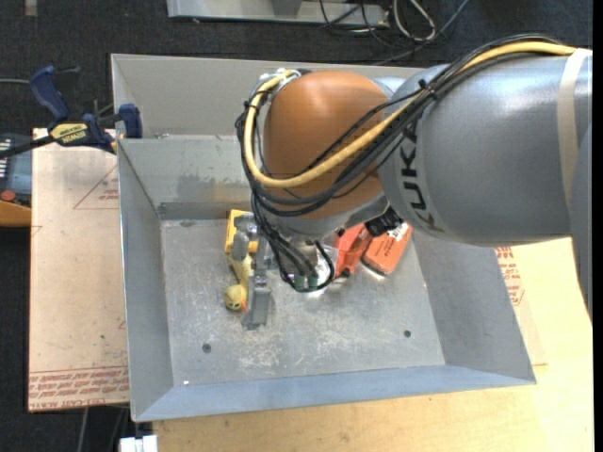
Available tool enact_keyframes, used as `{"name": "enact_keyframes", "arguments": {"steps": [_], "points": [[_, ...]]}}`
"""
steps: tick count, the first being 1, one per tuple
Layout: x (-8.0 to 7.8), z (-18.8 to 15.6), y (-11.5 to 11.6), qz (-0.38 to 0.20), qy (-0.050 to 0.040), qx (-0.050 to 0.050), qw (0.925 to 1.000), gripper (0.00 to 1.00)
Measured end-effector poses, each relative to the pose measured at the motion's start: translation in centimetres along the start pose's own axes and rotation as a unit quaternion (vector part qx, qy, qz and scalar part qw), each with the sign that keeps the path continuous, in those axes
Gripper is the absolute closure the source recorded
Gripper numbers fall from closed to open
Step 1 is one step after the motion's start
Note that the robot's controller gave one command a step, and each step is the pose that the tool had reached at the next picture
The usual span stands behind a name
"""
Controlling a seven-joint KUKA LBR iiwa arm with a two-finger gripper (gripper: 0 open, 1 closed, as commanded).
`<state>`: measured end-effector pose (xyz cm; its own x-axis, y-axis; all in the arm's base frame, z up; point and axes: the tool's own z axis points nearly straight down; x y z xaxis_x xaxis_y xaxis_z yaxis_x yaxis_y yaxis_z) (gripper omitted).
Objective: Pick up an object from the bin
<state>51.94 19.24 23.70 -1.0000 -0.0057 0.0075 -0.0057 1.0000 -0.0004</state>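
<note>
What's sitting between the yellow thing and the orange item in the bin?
In the camera view, the claw and its wrist cables hang between the yellow thing and the orange item.

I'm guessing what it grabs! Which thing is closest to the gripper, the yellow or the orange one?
The yellow thing, right beside the gripper; the orange one lies farther off to its right.

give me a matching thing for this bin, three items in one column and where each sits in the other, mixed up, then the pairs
1 yellow toy
2 orange packet
3 gripper

a down at the bin floor, between the other two
b toward the view's right, partly under the arm
c toward the view's left, close beside the gripper

Pairs: 1-c, 2-b, 3-a
</note>
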Motion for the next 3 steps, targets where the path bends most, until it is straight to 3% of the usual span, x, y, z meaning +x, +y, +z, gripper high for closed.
{"name": "enact_keyframes", "arguments": {"steps": [1, 2, 3], "points": [[-0.2, -0.5, -0.2, 0.003, -0.0039, -0.001, 1.0000, 0.00], [-3.6, 12.3, -4.5, 0.047, -0.0068, -0.003, 0.9989, 0.00], [-5.5, 15.6, -5.1, -0.021, -0.0259, -0.010, 0.9994, 0.00]]}}
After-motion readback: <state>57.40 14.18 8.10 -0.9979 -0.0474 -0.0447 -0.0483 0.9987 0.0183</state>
